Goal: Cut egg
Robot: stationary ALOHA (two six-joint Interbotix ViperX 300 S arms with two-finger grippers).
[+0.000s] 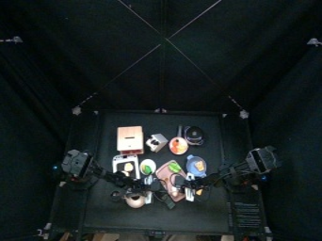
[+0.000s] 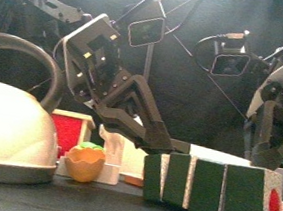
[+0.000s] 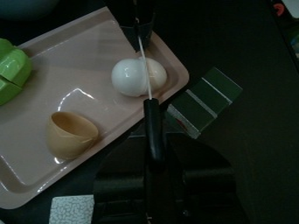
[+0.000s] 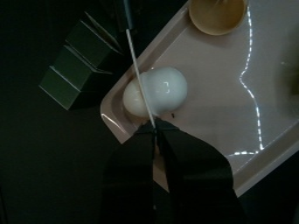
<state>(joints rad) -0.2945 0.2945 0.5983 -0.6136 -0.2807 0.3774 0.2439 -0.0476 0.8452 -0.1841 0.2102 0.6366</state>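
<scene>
A white egg (image 3: 126, 75) (image 4: 169, 93) lies near the rim of a pink tray (image 3: 82, 83) (image 4: 239, 79). A knife (image 3: 152, 131) (image 4: 133, 59) rests across the top of the egg. Its black handle runs back into my left gripper (image 3: 158, 171), which is shut on it. The thin blade's other end sits between the jaws of my right gripper (image 4: 155, 131), also shut on it. In the front view the left gripper (image 2: 163, 139) reaches down behind the green blocks, and the egg is hidden there.
A row of green striped blocks (image 3: 205, 101) (image 4: 84, 54) (image 2: 212, 190) stands just off the tray beside the egg. A tan half shell (image 3: 68, 131) (image 4: 218, 12) and a green fruit (image 3: 12, 70) lie on the tray. A white kettle (image 2: 5, 127) stands front left.
</scene>
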